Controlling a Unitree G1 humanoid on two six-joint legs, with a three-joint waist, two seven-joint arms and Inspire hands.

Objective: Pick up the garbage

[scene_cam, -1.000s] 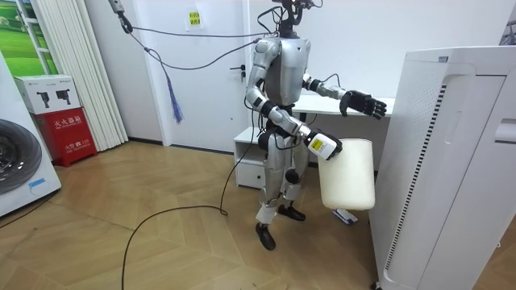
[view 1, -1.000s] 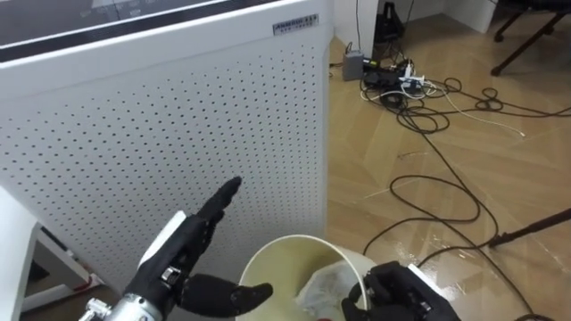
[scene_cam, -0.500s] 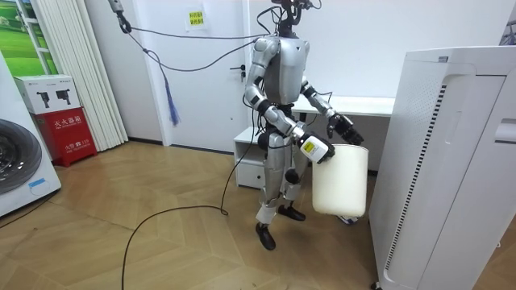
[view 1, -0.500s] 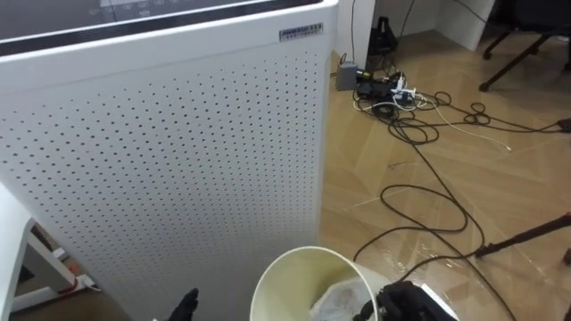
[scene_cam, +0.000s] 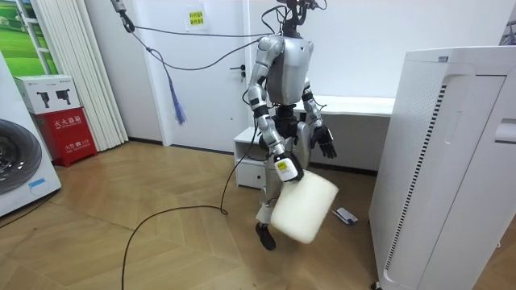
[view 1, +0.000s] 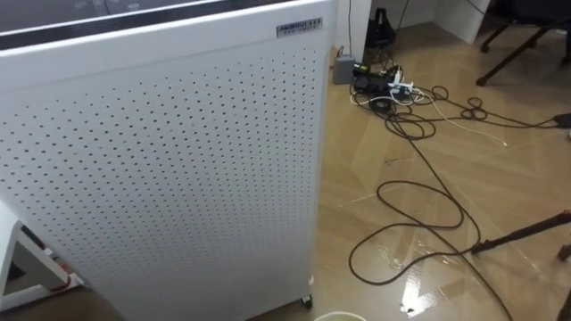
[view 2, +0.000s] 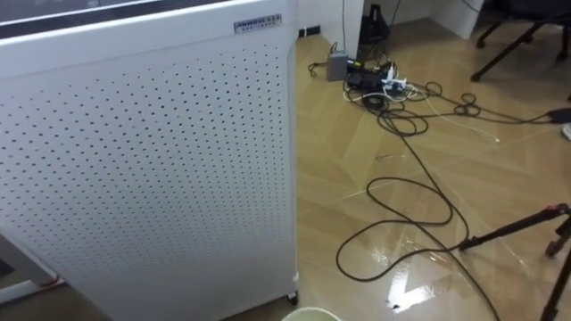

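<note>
In the room view I stand between a white desk and a tall white perforated unit. A cream waste bin (scene_cam: 304, 208) hangs tilted at knee height in front of my legs, its mouth turned away from that camera. My right hand (scene_cam: 284, 167) is lowered and shut on its rim. My left hand (scene_cam: 325, 145) hangs open by my hip, touching nothing. In the eye views a sliver of the bin's rim (view 1: 337, 316) shows at the bottom edge. What lies inside the bin is hidden.
The perforated white unit (view 1: 161, 160) stands close on my left. Dark cables (view 1: 412, 203) loop over the wooden floor, with a power strip (view 1: 385, 80) further back and a stand's leg (view 1: 526, 234) at right. A small flat object (scene_cam: 347, 215) lies by the unit's foot.
My right arm dropped, swinging the bin from waist height down to knee height and tilting it. The left arm came down from its outstretched pose to my side. The bin slid to the eye view's bottom edge.
</note>
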